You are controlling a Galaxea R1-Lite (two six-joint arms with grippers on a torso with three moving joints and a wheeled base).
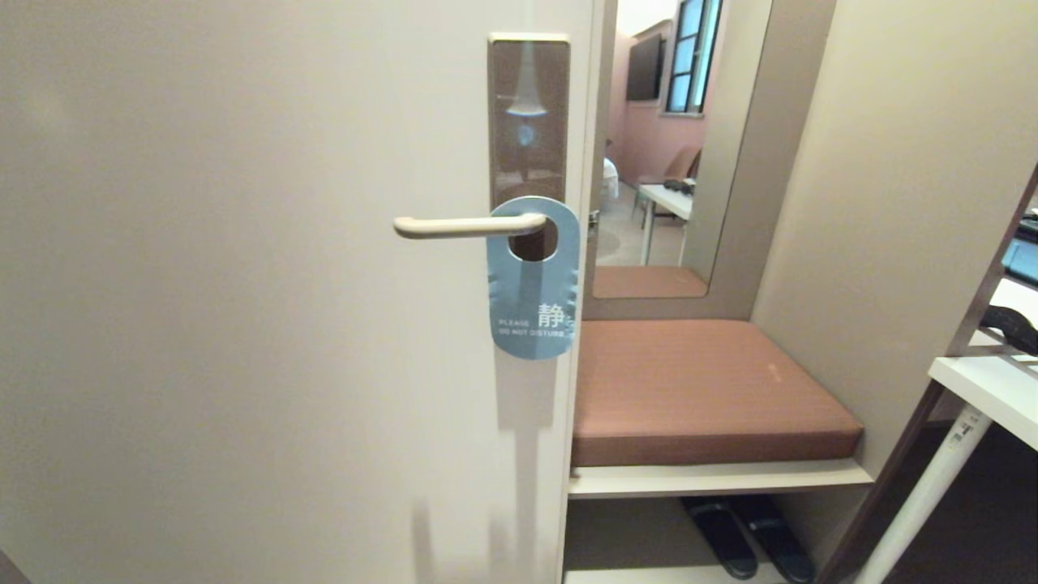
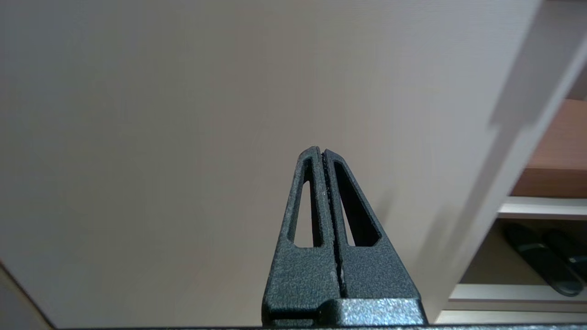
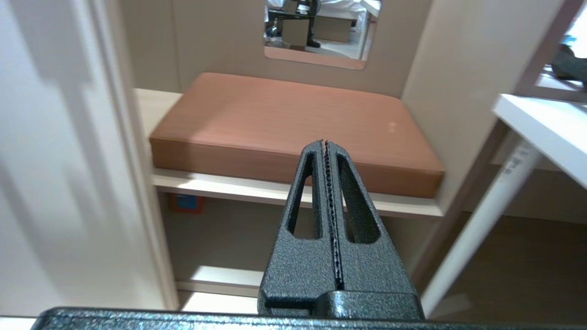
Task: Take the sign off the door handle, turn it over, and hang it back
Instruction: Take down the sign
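The sign hangs blue face out w/ white text, its round hole threaded over the door handle right at the elbose end next to the brown plate; lower half lies flat vs. the door. Nothing done yet, so step in hand = reach & take it off. Judgement: grip the sign's lower rounded end or free side edge, not near the hole, then slide it along the lever toward the free tip before pulling away; lifting straight out would likely snag the hole on the elbow. Thin flat card, so pinch edge-on & keep it from twisting. Neither arm shows in head view. Left gripper has jaws pressed together, empty, facing bare door; right gripper likewise closed on nothing, facing the brown cushion on the bench shelf. Either must spread its jaws before the approach. Containers: none proper; the open cubby under the shelf holds a pair of dark slippers, side by side. Mirror above cushion; white worktop at right, well apart from the sign.
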